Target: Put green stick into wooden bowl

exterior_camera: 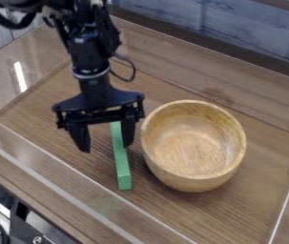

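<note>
A: Green stick [120, 156], one item, flat matte bar. Lies on the wood-grain surface [223, 95] just left of the wooden bowl [194, 145], its far part close to the bowl's outer wall, with a small gap between.

B: Bowl, condition?

A: Round, light tan, thick rim, upright, nothing inside. Landmark for all entries.

B: Claw?

A: Black claw [102, 132], pointing down, jaws spread wide, nothing between them. Positioned left of the bowl, over the stick's far end, one finger on either side of the bar. Whether the tips reach the surface cannot be told.

B: Step in hand?

A: By my reading, the approach to the grasp. Stick not yet gripped, not yet lifted.

B: Next move requires?

A: Likely a final lowering so both fingers bracket the bar's narrow width, then a close. A hold this near the end may let the bar tip, so some shift toward its middle could help. Then lift clear of the rim, carry right, release over the bowl.

B: Other items?

A: Clear walls [32, 158] bordering the surface, left of the bowl.
</note>
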### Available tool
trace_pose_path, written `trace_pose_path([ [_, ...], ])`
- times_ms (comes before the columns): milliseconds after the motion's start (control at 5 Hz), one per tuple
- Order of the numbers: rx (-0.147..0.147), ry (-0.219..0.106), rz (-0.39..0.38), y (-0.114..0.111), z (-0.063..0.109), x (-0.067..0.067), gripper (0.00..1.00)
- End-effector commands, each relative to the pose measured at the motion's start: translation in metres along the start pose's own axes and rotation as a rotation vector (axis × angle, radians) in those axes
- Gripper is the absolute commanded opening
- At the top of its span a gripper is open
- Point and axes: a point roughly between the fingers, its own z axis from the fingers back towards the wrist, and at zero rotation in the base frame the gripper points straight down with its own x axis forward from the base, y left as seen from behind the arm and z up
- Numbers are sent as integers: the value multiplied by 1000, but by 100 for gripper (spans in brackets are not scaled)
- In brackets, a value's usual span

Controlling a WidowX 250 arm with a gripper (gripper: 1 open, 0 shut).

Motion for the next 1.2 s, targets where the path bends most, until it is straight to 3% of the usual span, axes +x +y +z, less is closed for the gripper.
trace_pose_path([
  [0,-18,-46,38,-3,-2,15,100],
  [400,-16,-73,74,-10,-12,31,100],
  [800,-10,-87,33,-25,-11,13,100],
  [1000,-5,-96,42,-15,-11,20,100],
])
